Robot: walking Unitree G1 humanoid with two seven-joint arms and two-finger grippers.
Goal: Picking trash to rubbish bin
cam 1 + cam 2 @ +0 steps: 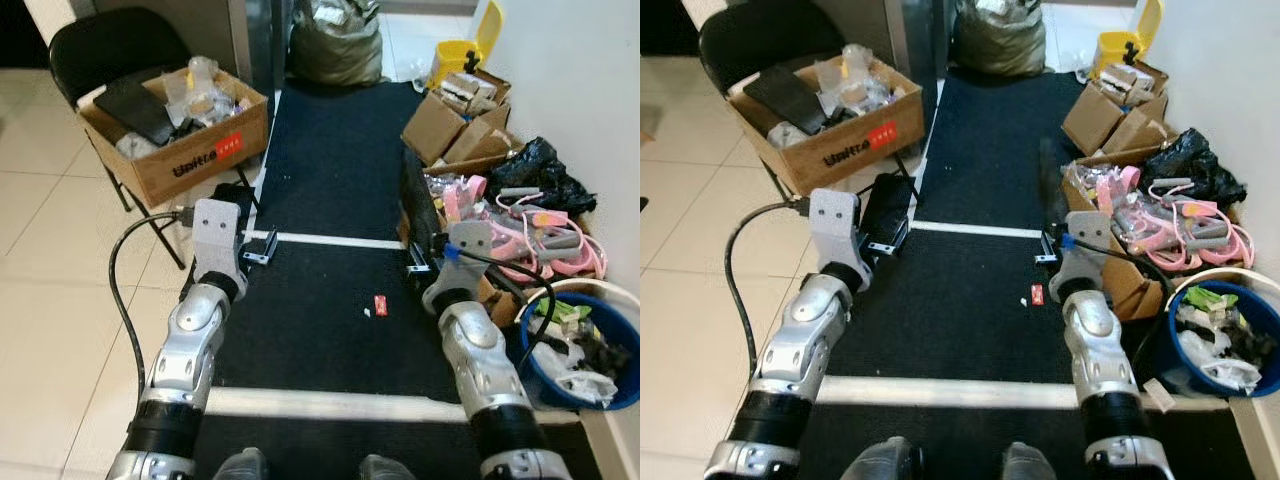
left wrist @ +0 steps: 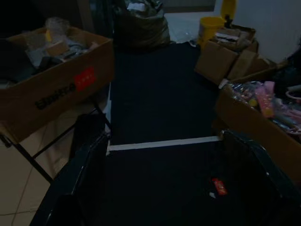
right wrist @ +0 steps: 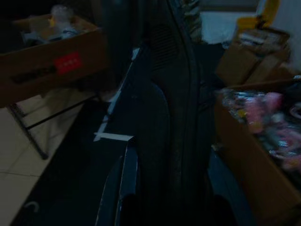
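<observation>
Both arms reach forward over the black mat. On the left, the left gripper has its fingers spread wide apart. Between the arms, the red scrap lies on the mat, long axis near-to-far, nearer the right gripper, whose fingers look parted. At far right sits the blue bin.

Black mat with small red scrap of trash — both arms extended over it.

Scrap lies between left gripper and right gripper, nearer the right. Blue bin at right holds rubbish — cardboard box sits on a chair at left.
</observation>
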